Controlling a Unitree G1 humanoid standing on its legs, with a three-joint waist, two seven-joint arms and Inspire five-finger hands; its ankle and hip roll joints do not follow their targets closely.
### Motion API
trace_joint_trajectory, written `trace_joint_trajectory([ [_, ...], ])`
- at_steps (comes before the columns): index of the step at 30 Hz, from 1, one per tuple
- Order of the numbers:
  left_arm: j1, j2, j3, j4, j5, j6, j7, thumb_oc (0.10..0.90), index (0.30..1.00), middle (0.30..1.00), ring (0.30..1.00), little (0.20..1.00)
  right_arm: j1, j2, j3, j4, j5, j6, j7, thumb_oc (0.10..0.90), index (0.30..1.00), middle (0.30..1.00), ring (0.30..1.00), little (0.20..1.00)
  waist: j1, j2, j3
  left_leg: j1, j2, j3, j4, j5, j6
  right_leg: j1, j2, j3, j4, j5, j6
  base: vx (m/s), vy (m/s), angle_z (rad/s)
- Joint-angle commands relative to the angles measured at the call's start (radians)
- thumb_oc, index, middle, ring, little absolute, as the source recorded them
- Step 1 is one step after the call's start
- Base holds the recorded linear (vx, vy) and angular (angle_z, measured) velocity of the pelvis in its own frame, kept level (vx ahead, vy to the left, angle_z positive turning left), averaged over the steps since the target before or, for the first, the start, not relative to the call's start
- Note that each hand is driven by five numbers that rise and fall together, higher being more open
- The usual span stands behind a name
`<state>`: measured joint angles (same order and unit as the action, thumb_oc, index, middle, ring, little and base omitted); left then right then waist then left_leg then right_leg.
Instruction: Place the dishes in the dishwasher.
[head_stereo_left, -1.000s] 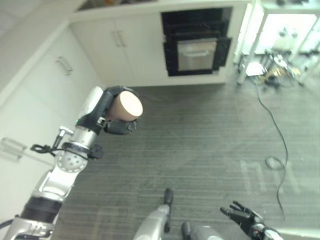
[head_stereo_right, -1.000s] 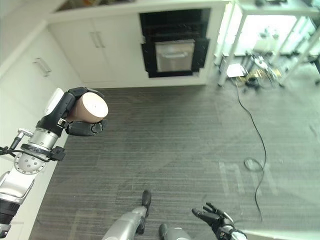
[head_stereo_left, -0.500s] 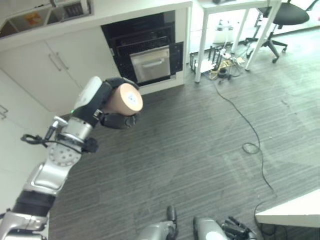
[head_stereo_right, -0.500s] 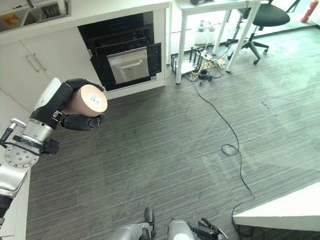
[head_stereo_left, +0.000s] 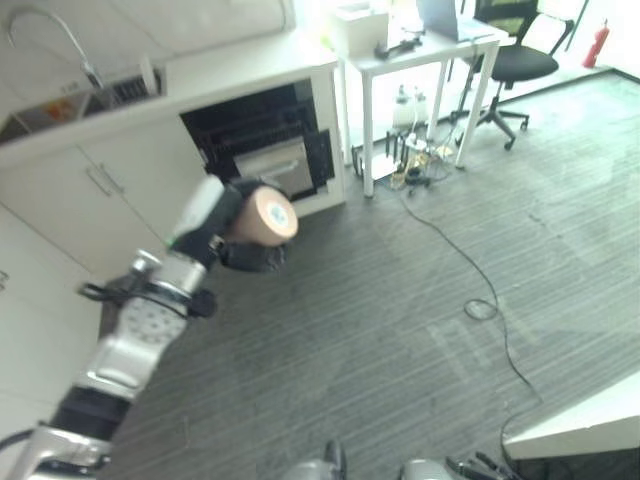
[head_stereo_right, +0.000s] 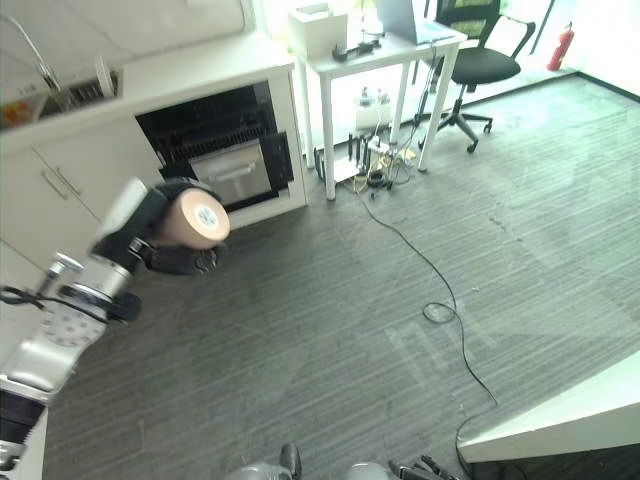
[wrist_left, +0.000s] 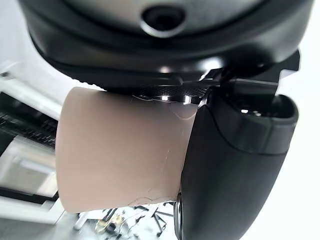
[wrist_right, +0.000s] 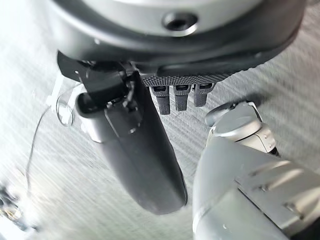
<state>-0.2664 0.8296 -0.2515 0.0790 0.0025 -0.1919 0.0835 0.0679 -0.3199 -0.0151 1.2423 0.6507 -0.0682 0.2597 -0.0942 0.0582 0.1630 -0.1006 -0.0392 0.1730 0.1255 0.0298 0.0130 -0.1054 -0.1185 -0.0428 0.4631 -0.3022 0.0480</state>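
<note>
A tan cup (head_stereo_left: 266, 214) lies sideways in my left hand (head_stereo_left: 225, 215), raised above the dark floor with its base facing the camera. In the left wrist view the fingers (wrist_left: 235, 165) wrap around the cup (wrist_left: 120, 150). The dishwasher (head_stereo_left: 262, 135) stands open in the white counter beyond the cup: a black opening with a silver front panel (head_stereo_left: 276, 166). My right hand (wrist_right: 135, 150) hangs beside my leg, fingers relaxed and holding nothing; its fingertips (head_stereo_left: 482, 465) show at the lower edge of the left eye view.
White cabinets (head_stereo_left: 90, 185) and a sink with a tap (head_stereo_left: 55, 85) run along the left. A white desk (head_stereo_left: 420, 55) and an office chair (head_stereo_left: 512, 62) stand right of the dishwasher. A cable (head_stereo_left: 482, 300) trails across the floor. A white tabletop corner (head_stereo_left: 590, 425) juts in at lower right.
The camera has swung, bringing the sink, desk and chair into view and the dishwasher closer to the cup. My left hand still holds the cup. The right hand sits lower in the picture.
</note>
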Motion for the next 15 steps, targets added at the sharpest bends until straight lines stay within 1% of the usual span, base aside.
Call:
trace_joint_trajectory([
  [1,-0.176,-0.065,0.076,-0.04,-0.07,-0.042,0.046,0.4,0.3,0.3,0.3,0.3,-0.01,-0.023,0.0,-0.023,-0.035,-0.08,0.042,0.8,0.9,0.9,0.9,0.9,-0.05,0.022,0.049,-0.023,0.059,0.005,0.175,-0.181,-0.032,0.068,0.077,-0.047,-0.163,0.095,0.033,0.23,0.055,0.03],
  [2,-0.171,-0.066,0.075,-0.049,-0.064,-0.039,0.05,0.4,0.3,0.3,0.3,0.3,-0.01,-0.026,0.006,-0.033,-0.032,-0.084,0.035,0.8,0.9,0.9,0.9,0.9,-0.049,0.041,0.052,-0.058,0.074,0.0,0.175,-0.178,-0.044,0.067,0.094,-0.061,-0.163,0.089,0.033,0.26,0.117,0.38],
  [3,-0.165,-0.065,0.073,-0.053,-0.062,-0.039,0.059,0.4,0.3,0.3,0.3,0.3,-0.012,-0.029,0.011,-0.038,-0.024,-0.086,0.029,0.8,0.9,0.9,0.9,0.9,-0.047,0.054,0.053,-0.09,0.082,-0.011,0.175,-0.164,-0.057,0.07,0.106,-0.066,-0.163,0.083,0.033,0.32,0.132,0.54],
  [4,-0.159,-0.062,0.073,-0.053,-0.062,-0.044,0.068,0.4,0.3,0.3,0.3,0.3,-0.014,-0.032,0.014,-0.043,-0.015,-0.085,0.021,0.8,0.9,0.9,0.9,0.9,-0.042,0.064,0.058,-0.132,0.098,-0.012,0.175,-0.136,-0.074,0.082,0.12,-0.066,-0.163,0.071,0.032,0.43,0.124,0.42],
  [5,-0.15,-0.06,0.076,-0.047,-0.062,-0.058,0.075,0.4,0.3,0.3,0.3,0.3,-0.012,-0.034,0.014,-0.048,-0.011,-0.085,0.009,0.8,0.9,0.9,0.9,0.9,-0.034,0.069,0.063,-0.179,0.122,0.001,0.175,-0.095,-0.094,0.107,0.133,-0.065,-0.163,0.052,0.028,0.46,0.105,0.08],
  [6,-0.145,-0.063,0.083,-0.041,-0.064,-0.07,0.069,0.4,0.3,0.3,0.3,0.3,-0.009,-0.034,0.007,-0.048,-0.017,-0.084,-0.002,0.8,0.9,0.9,0.9,0.9,-0.027,0.067,0.065,-0.213,0.139,0.021,0.175,-0.084,-0.098,0.135,0.137,-0.065,-0.163,0.034,0.027,0.69,0.156,-0.02],
  [7,-0.132,-0.078,0.104,-0.034,-0.058,-0.094,0.036,0.4,0.3,0.3,0.3,0.3,-0.005,-0.03,-0.003,-0.039,-0.024,-0.089,-0.047,0.8,0.9,0.9,0.9,0.9,-0.003,0.061,0.054,-0.263,0.166,0.082,0.175,-0.064,-0.083,0.195,0.144,-0.06,-0.163,-0.012,0.026,0.53,0.134,-0.05],
  [8,-0.13,-0.079,0.106,-0.035,-0.056,-0.094,0.033,0.4,0.3,0.3,0.3,0.3,-0.006,-0.03,-0.003,-0.039,-0.021,-0.089,-0.052,0.8,0.9,0.9,0.9,0.9,-0.001,0.06,0.052,-0.263,0.167,0.087,0.175,-0.065,-0.08,0.197,0.144,-0.058,-0.163,-0.015,0.026,0.68,0.215,0.02],
  [9,-0.113,-0.089,0.113,-0.036,-0.04,-0.086,0.021,0.4,0.3,0.3,0.3,0.3,-0.018,-0.023,-0.002,-0.039,-0.001,-0.081,-0.081,0.8,0.9,0.9,0.9,0.9,0.019,0.049,0.042,-0.262,0.133,0.059,0.175,-0.064,-0.069,0.234,0.134,-0.034,-0.163,-0.031,0.029,0.46,0.176,-0.11],
  [10,-0.11,-0.092,0.113,-0.031,-0.032,-0.08,0.011,0.4,0.3,0.3,0.3,0.3,-0.022,-0.02,-0.006,-0.039,0.019,-0.075,-0.09,0.8,0.9,0.9,0.9,0.9,0.026,0.044,0.039,-0.25,0.117,0.046,0.175,-0.069,-0.058,0.251,0.127,-0.027,-0.163,-0.027,0.034,0.56,0.22,-0.25],
  [11,-0.112,-0.097,0.107,-0.026,-0.025,-0.078,0.004,0.4,0.3,0.3,0.3,0.3,-0.022,-0.011,-0.016,-0.047,0.044,-0.071,-0.103,0.8,0.9,0.9,0.9,0.9,0.029,0.038,0.033,-0.235,0.1,0.032,0.175,-0.08,-0.043,0.272,0.119,-0.026,-0.163,-0.002,0.044,0.4,0.182,-0.61],
  [12,-0.115,-0.103,0.102,-0.024,-0.016,-0.08,0.001,0.4,0.3,0.3,0.3,0.3,-0.018,-0.001,-0.024,-0.059,0.048,-0.071,-0.109,0.8,0.9,0.9,0.9,0.9,0.027,0.034,0.028,-0.216,0.085,0.024,0.175,-0.097,-0.026,0.293,0.111,-0.03,-0.163,0.056,0.059,0.4,0.226,-0.45],
  [13,-0.12,-0.108,0.092,-0.023,0.0,-0.081,0.007,0.4,0.3,0.3,0.3,0.3,-0.013,0.013,-0.029,-0.073,0.028,-0.083,-0.113,0.8,0.9,0.9,0.9,0.9,0.02,0.035,0.026,-0.189,0.067,0.009,0.175,-0.116,-0.003,0.274,0.102,-0.027,-0.101,0.173,0.096,0.3,0.232,0.02],
  [14,-0.121,-0.107,0.085,-0.023,0.009,-0.084,0.016,0.4,0.3,0.3,0.3,0.3,-0.009,0.022,-0.031,-0.087,0.017,-0.091,-0.122,0.8,0.9,0.9,0.9,0.9,0.017,0.037,0.027,-0.174,0.058,0.009,0.175,-0.127,0.013,0.24,0.09,-0.028,0.004,0.22,0.121,0.38,0.324,0.45],
  [15,-0.132,-0.094,0.072,-0.023,0.021,-0.08,0.035,0.4,0.3,0.3,0.3,0.3,-0.002,0.038,-0.035,-0.134,0.026,-0.091,-0.144,0.8,0.9,0.9,0.9,0.9,0.006,0.047,0.032,-0.132,0.044,0.012,0.175,-0.156,0.042,0.16,0.088,-0.033,0.206,0.339,0.163,0.32,0.286,0.44],
])
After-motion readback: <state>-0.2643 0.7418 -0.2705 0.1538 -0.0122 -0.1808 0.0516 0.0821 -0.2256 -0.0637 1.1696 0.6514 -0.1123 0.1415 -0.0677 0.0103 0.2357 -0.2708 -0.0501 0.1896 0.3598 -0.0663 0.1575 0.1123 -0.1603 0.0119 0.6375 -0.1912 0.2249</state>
